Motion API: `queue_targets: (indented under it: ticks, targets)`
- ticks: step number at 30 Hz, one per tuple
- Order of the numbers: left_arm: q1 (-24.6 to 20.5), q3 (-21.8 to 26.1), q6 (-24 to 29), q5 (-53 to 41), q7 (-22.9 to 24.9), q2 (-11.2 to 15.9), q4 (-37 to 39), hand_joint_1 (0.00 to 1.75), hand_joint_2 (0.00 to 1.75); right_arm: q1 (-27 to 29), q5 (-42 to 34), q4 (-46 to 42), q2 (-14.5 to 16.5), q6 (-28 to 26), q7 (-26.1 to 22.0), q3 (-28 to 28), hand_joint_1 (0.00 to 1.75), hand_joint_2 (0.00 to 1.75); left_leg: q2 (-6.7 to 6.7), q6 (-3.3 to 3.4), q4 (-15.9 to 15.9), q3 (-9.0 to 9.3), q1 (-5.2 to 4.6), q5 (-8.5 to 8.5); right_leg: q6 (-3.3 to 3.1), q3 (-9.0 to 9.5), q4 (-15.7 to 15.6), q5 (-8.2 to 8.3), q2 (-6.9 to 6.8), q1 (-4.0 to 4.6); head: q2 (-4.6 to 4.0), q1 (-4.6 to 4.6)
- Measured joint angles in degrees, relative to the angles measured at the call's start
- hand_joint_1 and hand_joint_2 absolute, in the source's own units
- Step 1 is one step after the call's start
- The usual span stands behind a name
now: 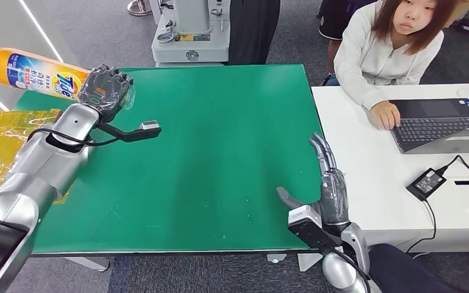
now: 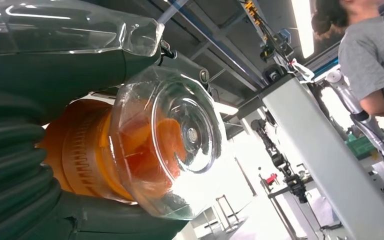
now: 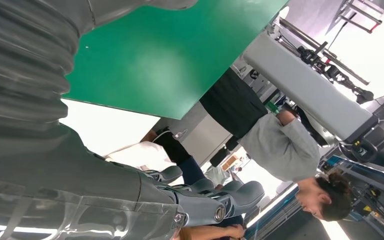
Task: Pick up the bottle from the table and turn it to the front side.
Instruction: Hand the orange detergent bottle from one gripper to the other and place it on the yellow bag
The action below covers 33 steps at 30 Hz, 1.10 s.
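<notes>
One bottle (image 1: 33, 72), upper left of frame, lifted above the green desk (image 1: 220, 152), left hand (image 1: 105, 88) fingers wrapped near its cap. Likely light, rigid, slick plastic. Right hand (image 1: 323, 189) fingers spread, empty.

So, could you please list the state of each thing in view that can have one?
bottle: lifted off the table, lying roughly level, label showing, clear cap on.
left hand: grips the bottle near its cap end.
right hand: holds nothing, fingers apart, over the green table edge.
laptop: open, a person's hand at its keyboard.
</notes>
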Motion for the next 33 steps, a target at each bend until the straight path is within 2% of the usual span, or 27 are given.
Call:
queue_targets:
  ticks: [7, 19, 26, 33]
  targets:
    - [0.84, 1.69, -0.08, 0.59, 0.38, 0.23, 0.05, 1.75, 1.75, -0.44, -0.23, 0.28, -0.14, -0.04, 0.00, 0.02, 0.00, 1.75, 0.00, 0.00, 0.00, -0.01, 0.00, 0.00, 0.00, 0.00, 0.00, 0.00, 0.00, 0.00, 0.00, 0.00]
    - [3.36, 8.08, -0.72, 6.17, -2.83, -0.18, 0.03, 1.75, 1.75, -2.30, -1.32, 1.78, -0.14, -0.01, -0.05, 0.07, 0.00, 1.75, 0.01, 0.00, 0.00, 0.00, 0.00, 0.00, 0.00, 0.00, 0.00, 0.00, 0.00, 0.00, 0.00, 0.01]
    - [6.01, 11.06, -0.55, 6.79, -2.27, -0.34, -0.05, 1.75, 1.75, -3.54, -1.88, 2.62, -0.14, 0.10, -0.35, 0.21, 0.00, 1.75, 0.01, 0.00, 0.00, 0.00, 0.00, 0.00, 0.00, -0.01, 0.00, 0.00, 0.00, 0.00, 0.00, 0.00]
    - [8.20, 11.81, -0.57, 6.20, -1.38, -0.39, -0.20, 1.75, 1.75, -4.32, -1.97, 3.01, -0.14, 0.35, -0.43, 0.26, 0.00, 1.75, 0.00, 0.00, 0.00, 0.00, 0.00, 0.00, 0.00, -0.01, 0.00, 0.00, 0.00, 0.00, 0.00, 0.00]
